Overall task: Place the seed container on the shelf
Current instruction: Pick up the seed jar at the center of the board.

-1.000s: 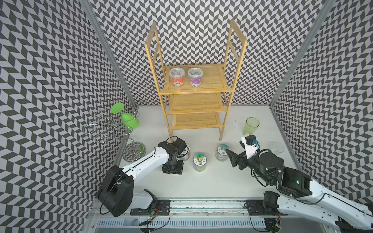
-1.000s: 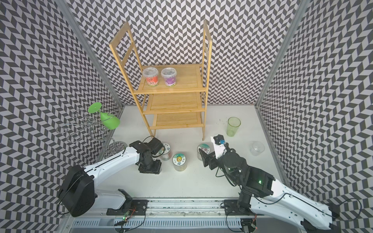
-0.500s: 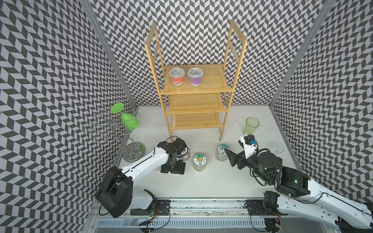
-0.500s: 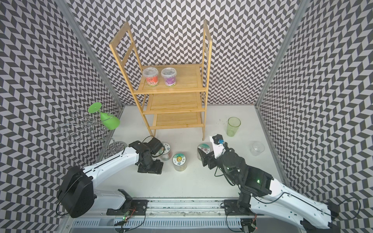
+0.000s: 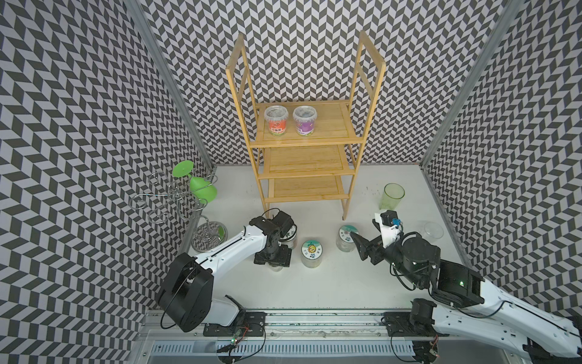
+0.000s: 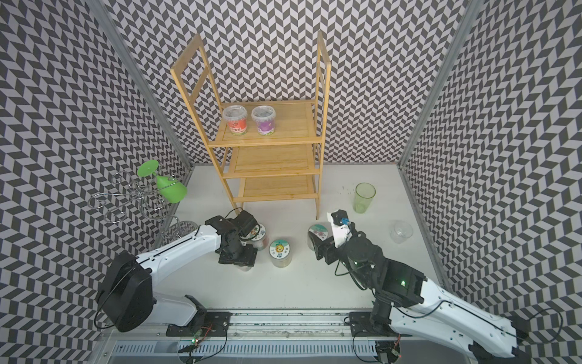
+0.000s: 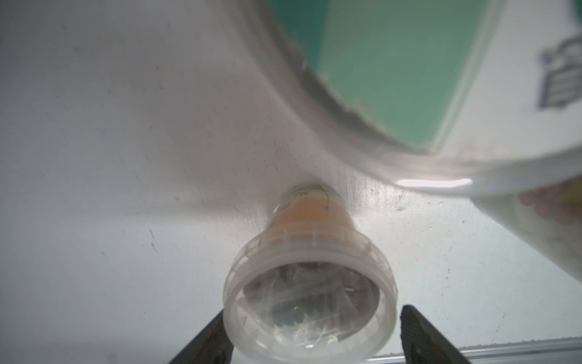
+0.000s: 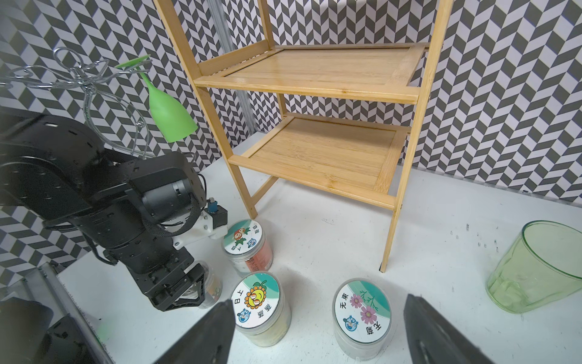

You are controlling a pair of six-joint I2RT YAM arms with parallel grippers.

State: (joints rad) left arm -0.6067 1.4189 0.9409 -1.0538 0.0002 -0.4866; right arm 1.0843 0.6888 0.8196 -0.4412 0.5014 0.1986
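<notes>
**Item 1: my left gripper** (image 7: 311, 315). It points straight down at the table (image 5: 330, 283). The jaws are parted, with one finger on each side of the seed container (image 7: 310, 302). One finger sits at the lid rim and the other stands just clear of it, so nothing is clamped.

**Item 2: seed container.** A small clear tub with an orange label and a clear lid. It stands upright on the table under my left wrist, in front of the shelf (image 5: 330, 126) and apart from it. In a top view only a sliver of it (image 5: 277, 268) shows below the gripper.

**Item 3: my right gripper** (image 8: 318, 301). The jaws are wide open and hold nothing. It hangs high over the table, just beside the pink-flower-lid jar (image 8: 362, 307).

**Item 4: shelf.** Bamboo, three tiers, standing against the back wall. The top tier carries a red-label tub (image 5: 276, 121) and a purple-label tub (image 5: 304, 121) side by side. The two lower tiers are bare wood.

**Item 5: jars on the table, in a row before the shelf.**
- The strawberry-lid jar (image 8: 244, 242) stands just beside my left wrist.
- The sunflower-lid jar (image 5: 311, 252) stands in the middle.
- The pink-flower-lid jar stands nearest my right arm.

**Item 6: sundries.**
- A green tumbler (image 5: 393, 195) stands upright on my right side.
- A small clear cup (image 5: 433, 230) stands near the tumbler.
- A chrome wire stand (image 5: 176, 195) is on my left, with a green goblet (image 5: 203, 190) hanging from it upside down.
</notes>
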